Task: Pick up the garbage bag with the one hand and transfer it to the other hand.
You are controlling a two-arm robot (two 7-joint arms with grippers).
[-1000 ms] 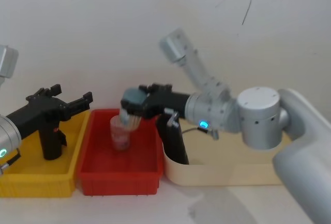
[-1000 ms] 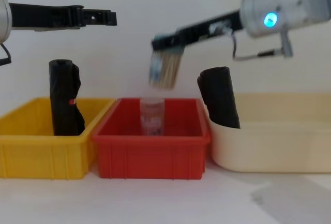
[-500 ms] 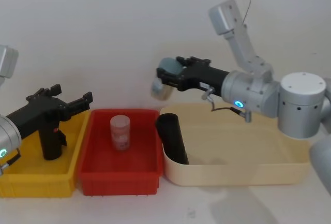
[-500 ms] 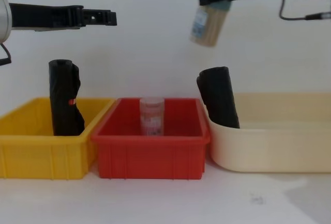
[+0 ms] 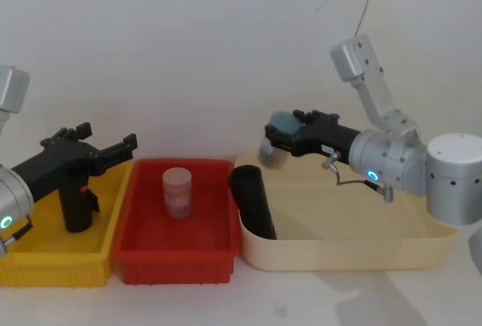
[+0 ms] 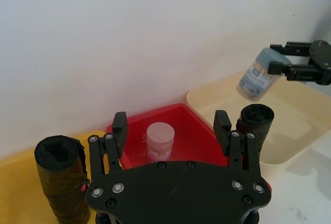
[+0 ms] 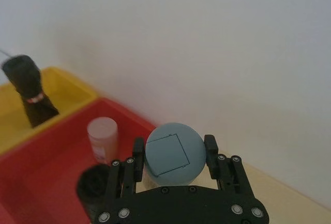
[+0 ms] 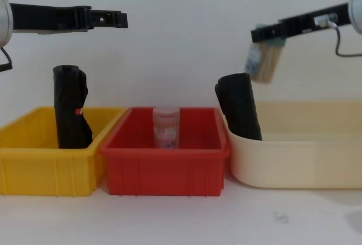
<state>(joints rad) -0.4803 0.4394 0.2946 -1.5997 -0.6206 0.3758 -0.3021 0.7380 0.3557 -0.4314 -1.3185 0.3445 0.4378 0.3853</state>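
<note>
The garbage bag is a tall black roll with a small red mark, standing upright in the yellow bin. My left gripper, on the arm with the green-cyan ring, hovers open above that bin, a little above and beside the roll's top. My right gripper, on the blue-ringed arm, is shut on a blue-capped jar held in the air over the cream tub's left end.
A second black roll leans in the cream tub's left corner, just below the held jar. A clear jar with pink contents stands in the red bin between the two other containers. A white wall runs behind.
My right gripper carried the blue-capped jar from over the red bin up and rightward, then lower, to above the cream tub. The left arm and the garbage bag stayed put.
</note>
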